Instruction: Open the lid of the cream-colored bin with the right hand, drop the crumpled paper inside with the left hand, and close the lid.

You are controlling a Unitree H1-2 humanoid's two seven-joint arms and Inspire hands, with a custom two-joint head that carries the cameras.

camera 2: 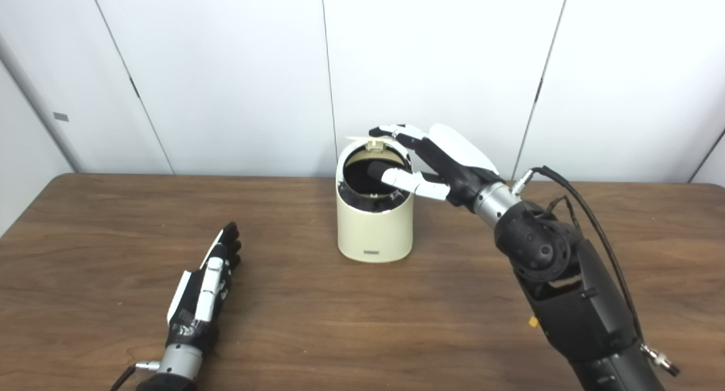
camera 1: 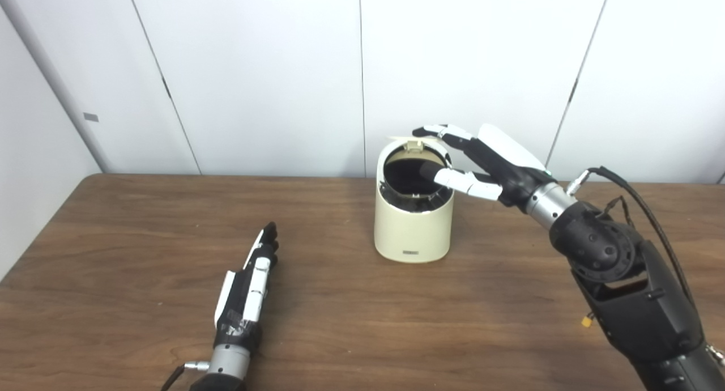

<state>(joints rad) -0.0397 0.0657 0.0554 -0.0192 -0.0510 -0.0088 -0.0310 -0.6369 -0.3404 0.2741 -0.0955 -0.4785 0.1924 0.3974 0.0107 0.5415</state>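
The cream-colored bin (camera 1: 413,226) stands upright at the middle of the wooden table. Its lid (camera 1: 405,144) is tipped up and back, so the dark opening (camera 2: 368,178) shows. My right hand (camera 1: 487,158) hovers at the bin's right rim with its fingers spread: the thumb reaches across the opening and the fingertips (camera 1: 430,131) sit at the raised lid's top edge. My left hand (camera 1: 249,283) lies on the table to the bin's front left, fingers straight and together, holding nothing. No crumpled paper shows in either view, and the bin's inside is too dark to read.
The brown table (camera 2: 351,323) runs the full width of the view, with white wall panels behind it. A black cable (camera 2: 589,221) loops over my right forearm. My left hand and the bin are about a hand's length apart.
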